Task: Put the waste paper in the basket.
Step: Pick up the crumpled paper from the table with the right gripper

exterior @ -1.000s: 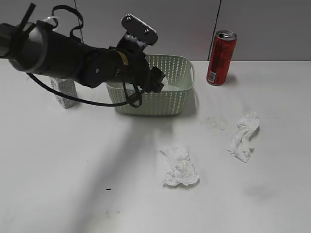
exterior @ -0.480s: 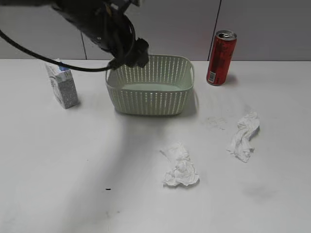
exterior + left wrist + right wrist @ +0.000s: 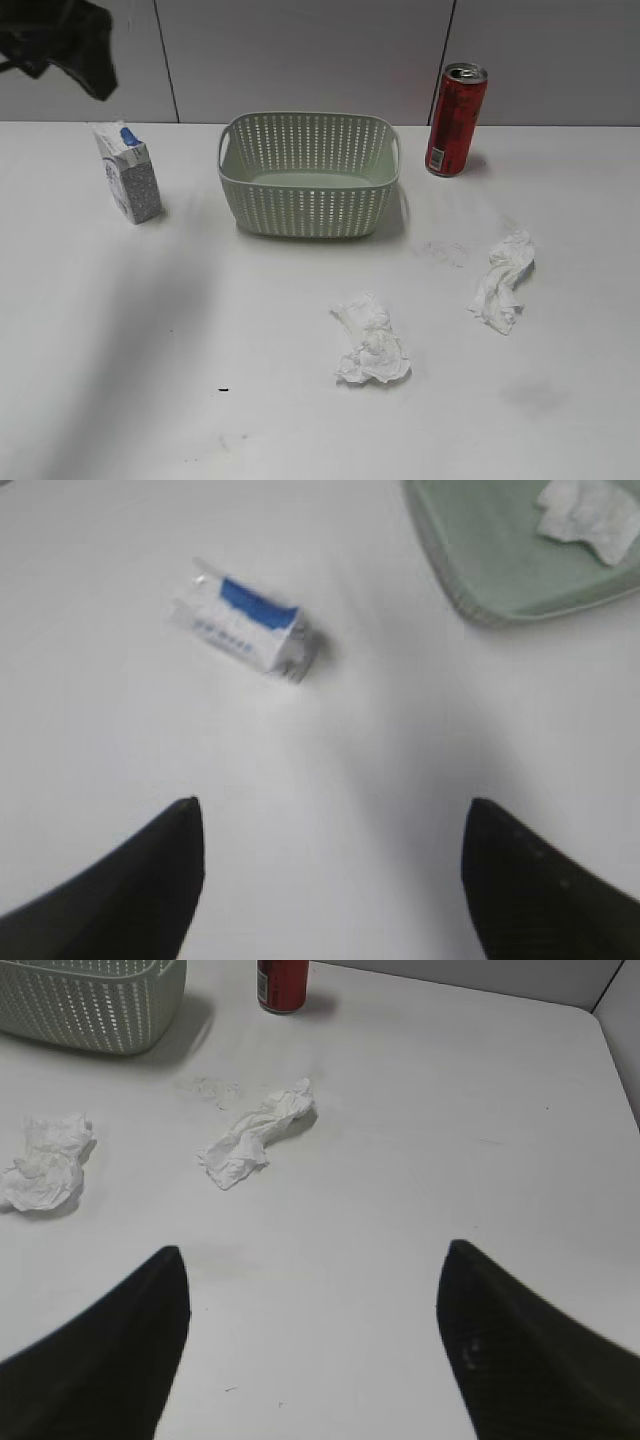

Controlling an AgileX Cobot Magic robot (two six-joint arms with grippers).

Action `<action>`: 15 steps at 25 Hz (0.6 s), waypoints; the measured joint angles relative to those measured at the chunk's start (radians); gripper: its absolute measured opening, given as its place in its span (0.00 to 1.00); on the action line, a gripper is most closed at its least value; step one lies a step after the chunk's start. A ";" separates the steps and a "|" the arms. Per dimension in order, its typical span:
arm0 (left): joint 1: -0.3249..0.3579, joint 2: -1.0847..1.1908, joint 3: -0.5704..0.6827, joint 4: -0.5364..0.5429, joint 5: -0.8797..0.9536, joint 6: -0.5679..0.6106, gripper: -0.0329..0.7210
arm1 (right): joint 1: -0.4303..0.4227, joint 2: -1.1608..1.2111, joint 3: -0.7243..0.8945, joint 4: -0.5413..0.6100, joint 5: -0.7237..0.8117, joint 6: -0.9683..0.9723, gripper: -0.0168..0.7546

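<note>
Waste paper is seen in three places: one wad [image 3: 590, 505] lies inside the basket [image 3: 310, 175], and two wads remain on the white table [image 3: 120, 360]. At the far left of the exterior view, a dark part of the left arm [image 3: 60, 40] is raised high near the upper corner, well apart from everything on the table. The left gripper [image 3: 335, 880] is held above the bare table with its fingers spread wide and nothing between them. Below the arm, a white-and-blue pack [image 3: 128, 172] stands upright, left of the basket. In front of the basket, one crumpled wad [image 3: 372, 342] is placed near the middle of the table, and another wad [image 3: 503, 281] lies further right. A red can [image 3: 455, 118] stands upright behind, just right of the basket. The right gripper [image 3: 310, 1350] is also kept open above the table, and it holds nothing.
</note>
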 joint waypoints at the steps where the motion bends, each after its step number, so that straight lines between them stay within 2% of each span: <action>1: 0.029 -0.015 0.000 0.001 0.018 -0.001 0.83 | 0.000 0.000 0.000 0.000 0.000 0.000 0.78; 5: 0.133 -0.085 0.016 0.001 0.038 -0.004 0.83 | 0.000 0.000 0.000 0.000 0.000 0.000 0.78; 9: 0.214 -0.192 0.099 0.004 0.040 -0.005 0.83 | 0.000 0.000 0.000 0.000 0.000 0.000 0.78; 15: 0.244 -0.449 0.352 0.000 0.043 -0.006 0.83 | 0.000 0.090 -0.015 0.001 -0.029 0.000 0.78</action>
